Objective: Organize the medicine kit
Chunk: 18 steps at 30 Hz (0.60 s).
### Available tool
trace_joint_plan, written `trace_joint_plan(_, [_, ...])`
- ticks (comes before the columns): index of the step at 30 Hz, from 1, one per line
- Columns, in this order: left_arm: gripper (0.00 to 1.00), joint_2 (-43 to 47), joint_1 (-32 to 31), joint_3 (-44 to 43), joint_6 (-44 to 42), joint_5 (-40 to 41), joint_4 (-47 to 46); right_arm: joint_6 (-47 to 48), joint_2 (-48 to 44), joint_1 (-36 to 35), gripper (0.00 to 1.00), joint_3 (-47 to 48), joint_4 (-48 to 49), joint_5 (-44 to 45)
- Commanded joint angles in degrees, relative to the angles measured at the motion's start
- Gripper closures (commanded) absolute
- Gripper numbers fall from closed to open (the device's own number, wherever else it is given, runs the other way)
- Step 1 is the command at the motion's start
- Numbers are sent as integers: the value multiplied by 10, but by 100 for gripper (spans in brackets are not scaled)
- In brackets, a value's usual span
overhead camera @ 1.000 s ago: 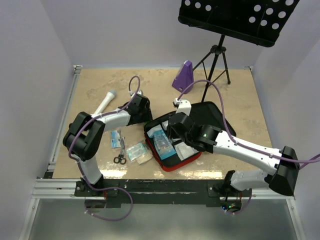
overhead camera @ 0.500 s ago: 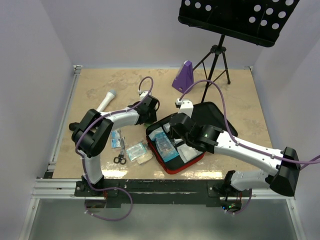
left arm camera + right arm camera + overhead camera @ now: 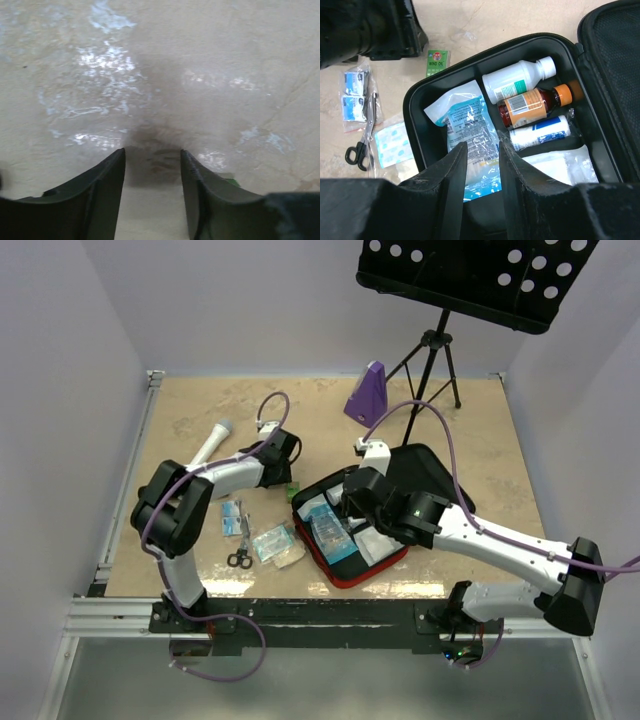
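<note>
1. Just left of the kit on the table (image 3: pixel 180 420), small packets (image 3: pixel 355 92), scissors (image 3: pixel 362 145) and a pale pouch (image 3: pixel 392 145) are loose and not yet packed.
2. Left gripper (image 3: pixel 152 151) has jaws apart and empty, just beside a green box (image 3: pixel 438 61) reading "WIND OIL".
3. Medicine kit (image 3: pixel 411 120) lies open right of centre with three bottles (image 3: pixel 532 105) inside, labels unreadable.
4. Right gripper (image 3: pixel 481 145) hovers, jaws apart, holding nothing, over the kit's blue packet (image 3: pixel 465 122). I judge the task about half done.
</note>
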<state>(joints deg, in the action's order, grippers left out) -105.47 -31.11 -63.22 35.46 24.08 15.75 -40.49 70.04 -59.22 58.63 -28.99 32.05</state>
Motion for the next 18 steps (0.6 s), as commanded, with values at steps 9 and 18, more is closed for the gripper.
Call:
trace_joint_plan(9, [36,106,-29,39,40,-53,-11,-11,-22,0,64,-23,34,3])
trace_joint_plan(18, [32,32,-50,24,44,-71,-4,-19,-41,0,64,-31,25,1])
